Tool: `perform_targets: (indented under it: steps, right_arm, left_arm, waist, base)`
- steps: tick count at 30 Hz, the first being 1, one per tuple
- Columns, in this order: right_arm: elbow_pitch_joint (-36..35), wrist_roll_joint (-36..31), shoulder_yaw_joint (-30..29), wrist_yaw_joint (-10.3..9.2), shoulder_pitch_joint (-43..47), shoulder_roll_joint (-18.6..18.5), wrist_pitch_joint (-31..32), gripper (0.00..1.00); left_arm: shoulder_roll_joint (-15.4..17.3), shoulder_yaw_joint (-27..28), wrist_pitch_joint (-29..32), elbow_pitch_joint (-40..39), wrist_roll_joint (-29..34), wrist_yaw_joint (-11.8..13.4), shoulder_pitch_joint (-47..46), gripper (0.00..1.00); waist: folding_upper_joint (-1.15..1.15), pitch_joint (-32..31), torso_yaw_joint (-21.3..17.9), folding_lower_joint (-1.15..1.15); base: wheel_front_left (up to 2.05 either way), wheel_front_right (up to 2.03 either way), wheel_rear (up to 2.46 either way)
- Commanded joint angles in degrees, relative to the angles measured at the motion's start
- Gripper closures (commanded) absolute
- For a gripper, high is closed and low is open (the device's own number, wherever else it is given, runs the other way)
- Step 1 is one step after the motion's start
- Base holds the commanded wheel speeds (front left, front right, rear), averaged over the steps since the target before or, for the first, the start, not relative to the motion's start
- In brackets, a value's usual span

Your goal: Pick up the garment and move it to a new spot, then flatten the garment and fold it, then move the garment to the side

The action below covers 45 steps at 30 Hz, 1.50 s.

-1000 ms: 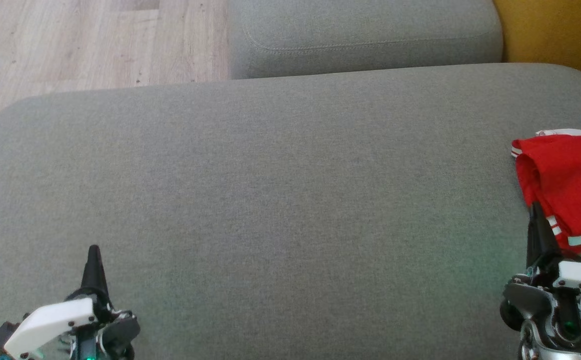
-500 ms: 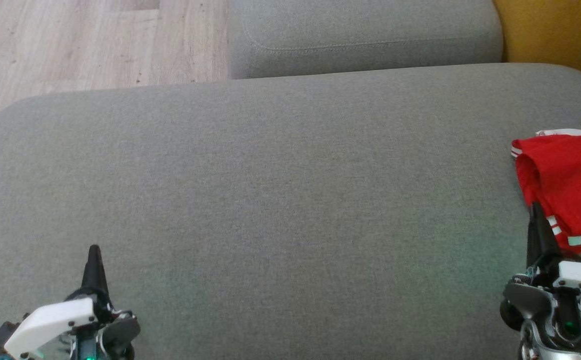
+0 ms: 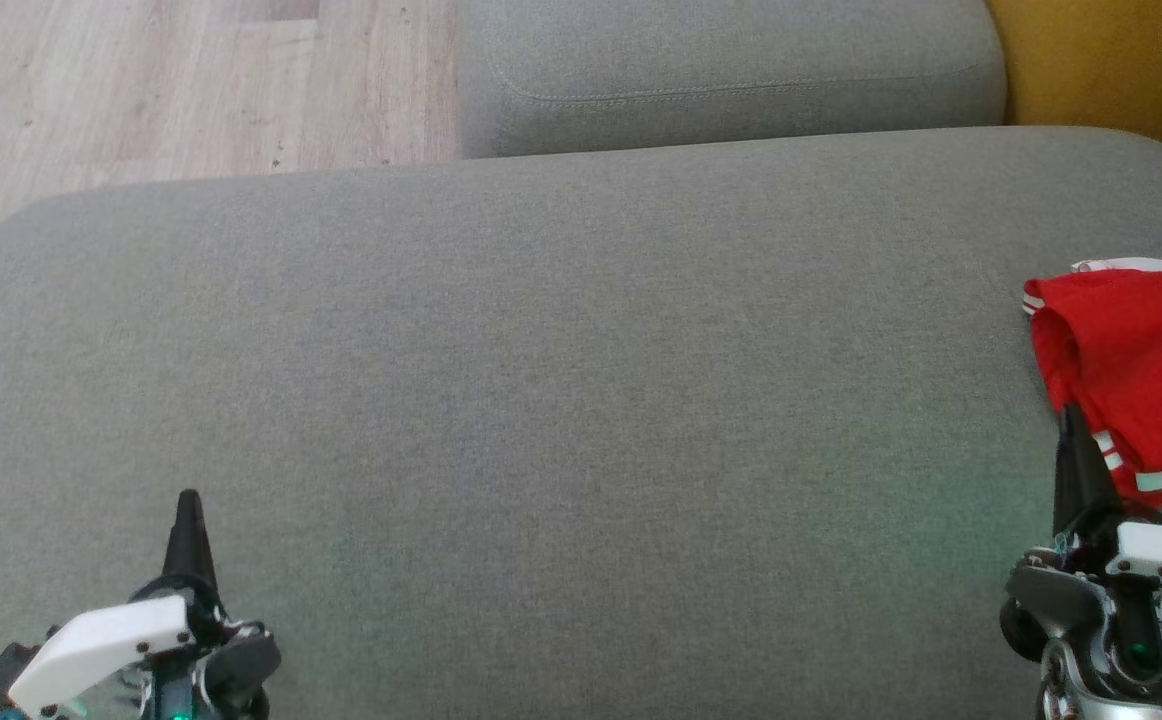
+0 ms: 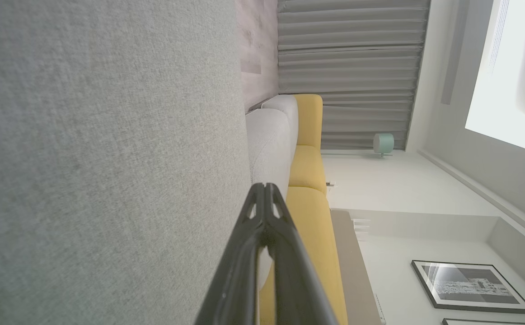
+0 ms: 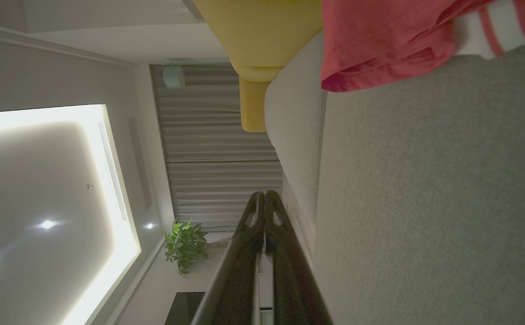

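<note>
A red garment (image 3: pixel 1136 370) with white stripes lies bunched at the right edge of the grey cushion (image 3: pixel 561 400); the right wrist view shows the garment (image 5: pixel 393 40) at the top, resting on the grey fabric. My right gripper (image 3: pixel 1073 415) is shut and empty at the lower right, its tip just beside the garment's near edge; whether it touches the cloth I cannot tell. In its own view the right gripper (image 5: pixel 264 194) has both fingers pressed together. My left gripper (image 3: pixel 187 500) is shut and empty at the lower left, far from the garment, fingers closed in the left wrist view (image 4: pixel 265 186).
A second grey cushion (image 3: pixel 731 70) lies beyond the main one. Wooden floor (image 3: pixel 171 90) shows at the upper left, past the cushion's rounded corner. A yellow sofa part (image 3: pixel 1111 60) rises at the upper right. The cushion's wide middle is bare grey fabric.
</note>
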Motion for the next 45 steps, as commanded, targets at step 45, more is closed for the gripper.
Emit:
perform_targets:
  steps: [45]
  right_arm:
    - [-2.4, 0.4, 1.2, -0.04, -1.2, -0.3, 0.3, 1.0]
  left_arm:
    - [0.3, 2.3, 0.2, -2.1, -0.3, -0.4, -2.8, 1.0]
  waist:
    - [0.0, 0.0, 0.0, 0.0]
  base:
    - [0.0, 0.0, 0.0]
